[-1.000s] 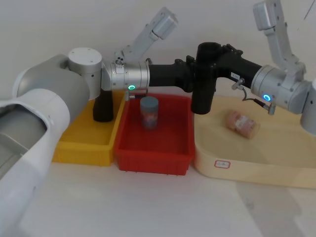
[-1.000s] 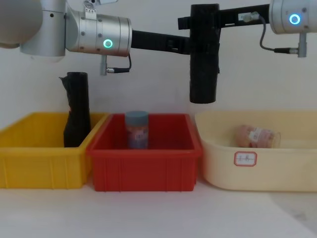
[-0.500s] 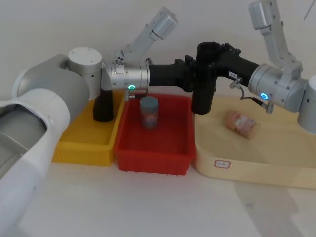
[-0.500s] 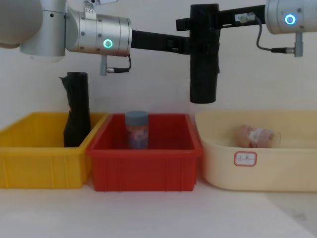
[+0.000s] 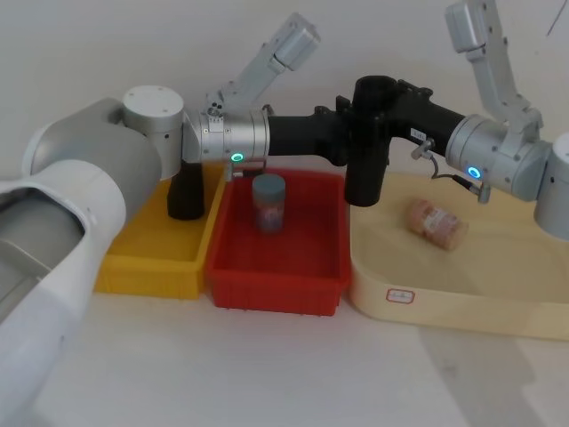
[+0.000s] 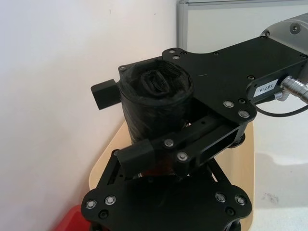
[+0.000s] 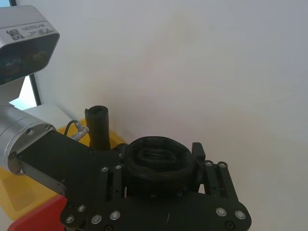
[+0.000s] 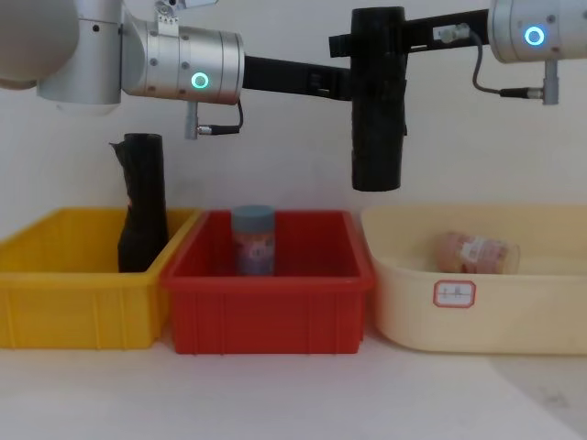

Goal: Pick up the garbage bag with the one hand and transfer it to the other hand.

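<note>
Left pincer and right pincer both pinching upright garbage bag, held above cream bin's left rim.

Light is bright, even and soft, with only faint shadows on the pale worktop under the trays. The black bag between the two pincers reads as a near-featureless dark mass against the white wall. In the right wrist view, a bright window beyond the left pincer washes out.
</note>
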`<state>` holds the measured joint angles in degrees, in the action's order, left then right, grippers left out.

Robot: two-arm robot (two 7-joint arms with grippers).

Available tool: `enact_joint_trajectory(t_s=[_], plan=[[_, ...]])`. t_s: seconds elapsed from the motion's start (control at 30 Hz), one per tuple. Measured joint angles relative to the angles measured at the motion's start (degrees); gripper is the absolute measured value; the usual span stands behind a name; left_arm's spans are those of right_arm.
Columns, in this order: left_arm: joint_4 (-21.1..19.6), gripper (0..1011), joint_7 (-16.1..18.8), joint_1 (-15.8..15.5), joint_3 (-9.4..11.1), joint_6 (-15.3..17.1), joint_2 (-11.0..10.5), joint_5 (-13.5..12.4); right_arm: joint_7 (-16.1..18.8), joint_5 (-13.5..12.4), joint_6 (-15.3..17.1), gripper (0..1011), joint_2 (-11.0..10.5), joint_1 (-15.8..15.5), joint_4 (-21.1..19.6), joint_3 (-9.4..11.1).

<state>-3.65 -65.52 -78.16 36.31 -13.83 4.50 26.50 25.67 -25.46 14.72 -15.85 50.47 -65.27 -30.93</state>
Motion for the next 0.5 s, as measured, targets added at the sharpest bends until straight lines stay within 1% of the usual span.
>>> enact_joint_trajectory(t_s=[0.1,0.2,0.5], plan=[[0.0,394,0.0,0.0,0.0,0.0,0.0,0.0,0.0,0.0,0.0,697,0.0,0.0,0.0,0.0],[0.0,394,0.0,0.0,0.0,0.0,0.0,0.0,0.0,0.1,0.0,661,0.1,0.0,0.0,0.0],[0.0,394,0.0,0.0,0.0,0.0,0.0,0.0,0.0,0.1,0.0,600,0.1,0.1,0.1,0.0]])
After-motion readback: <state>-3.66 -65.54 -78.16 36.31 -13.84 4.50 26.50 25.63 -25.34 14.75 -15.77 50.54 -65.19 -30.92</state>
